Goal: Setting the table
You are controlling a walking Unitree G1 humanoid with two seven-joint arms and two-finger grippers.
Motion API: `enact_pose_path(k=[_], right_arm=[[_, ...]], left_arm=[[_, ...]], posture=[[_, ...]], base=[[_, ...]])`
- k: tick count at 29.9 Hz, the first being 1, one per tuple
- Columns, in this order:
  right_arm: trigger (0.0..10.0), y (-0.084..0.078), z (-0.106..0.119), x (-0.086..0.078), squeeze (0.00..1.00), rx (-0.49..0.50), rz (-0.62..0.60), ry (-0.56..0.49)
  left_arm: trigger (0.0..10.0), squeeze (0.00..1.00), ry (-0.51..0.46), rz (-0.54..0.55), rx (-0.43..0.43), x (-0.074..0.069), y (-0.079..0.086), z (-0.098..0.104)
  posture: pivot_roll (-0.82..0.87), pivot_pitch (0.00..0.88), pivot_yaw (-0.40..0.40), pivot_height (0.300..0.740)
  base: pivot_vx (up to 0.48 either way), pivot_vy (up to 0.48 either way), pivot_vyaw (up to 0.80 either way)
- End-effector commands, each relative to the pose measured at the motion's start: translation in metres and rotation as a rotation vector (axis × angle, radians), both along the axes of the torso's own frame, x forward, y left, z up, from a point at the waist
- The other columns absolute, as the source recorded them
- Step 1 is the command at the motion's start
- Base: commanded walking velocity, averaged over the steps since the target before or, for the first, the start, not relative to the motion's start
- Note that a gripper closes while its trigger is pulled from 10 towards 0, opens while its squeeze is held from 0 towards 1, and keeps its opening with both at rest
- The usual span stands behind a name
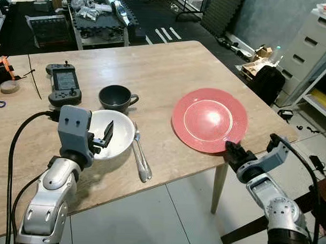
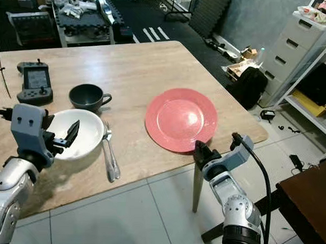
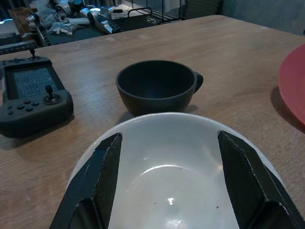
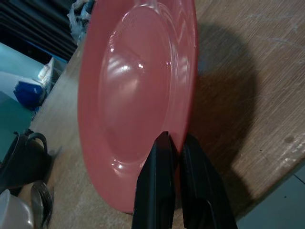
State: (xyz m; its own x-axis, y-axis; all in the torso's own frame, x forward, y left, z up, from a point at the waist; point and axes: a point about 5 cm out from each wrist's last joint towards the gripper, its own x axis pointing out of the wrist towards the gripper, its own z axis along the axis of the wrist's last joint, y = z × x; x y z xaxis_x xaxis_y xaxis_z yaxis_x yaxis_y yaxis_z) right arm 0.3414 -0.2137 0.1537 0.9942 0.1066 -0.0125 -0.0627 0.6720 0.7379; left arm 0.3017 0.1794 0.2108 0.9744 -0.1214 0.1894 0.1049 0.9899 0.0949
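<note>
Red plate (image 1: 209, 119) held tilted above table in right gripper nr table's right edge, white bowl (image 1: 115, 132) sitting upright left of it, dark cup (image 1: 116, 97) standing just behind bowl w/ handle pointing right, spoon & fork (image 1: 141, 156) lying side by side btwn bowl & plate.

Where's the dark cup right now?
The dark cup stands on the table's left half, just beyond the white bowl, beside the handheld controller.

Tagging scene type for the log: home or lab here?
Likely a lab or workshop dressed as a dining spot: a wooden table being set with a red plate, but foam mats with robot parts and a handheld controller nearby.
</note>
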Motion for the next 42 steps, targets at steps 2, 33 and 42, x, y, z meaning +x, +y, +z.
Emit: enact_pose_path(k=[2,33,42], right_arm=[[0.0,-0.005,-0.006,-0.004,0.00,0.025,-0.035,0.005],[10.0,0.057,0.001,-0.017,0.00,-0.010,0.279,0.060],[10.0,0.045,-0.003,0.000,0.00,0.059,0.120,0.146]], left_arm=[[10.0,0.00,0.011,-0.012,-0.003,0.000,-0.003,-0.003],[10.0,0.00,-0.003,-0.020,-0.016,0.002,-0.007,0.003],[10.0,0.00,0.000,-0.019,-0.019,0.002,-0.008,0.001]], posture=[[0.07,0.158,0.020,0.740],[0.06,0.169,0.012,0.740],[0.06,0.170,0.010,0.740]], base=[[0.000,0.000,0.00],[0.000,0.000,0.00],[0.000,0.000,0.00]])
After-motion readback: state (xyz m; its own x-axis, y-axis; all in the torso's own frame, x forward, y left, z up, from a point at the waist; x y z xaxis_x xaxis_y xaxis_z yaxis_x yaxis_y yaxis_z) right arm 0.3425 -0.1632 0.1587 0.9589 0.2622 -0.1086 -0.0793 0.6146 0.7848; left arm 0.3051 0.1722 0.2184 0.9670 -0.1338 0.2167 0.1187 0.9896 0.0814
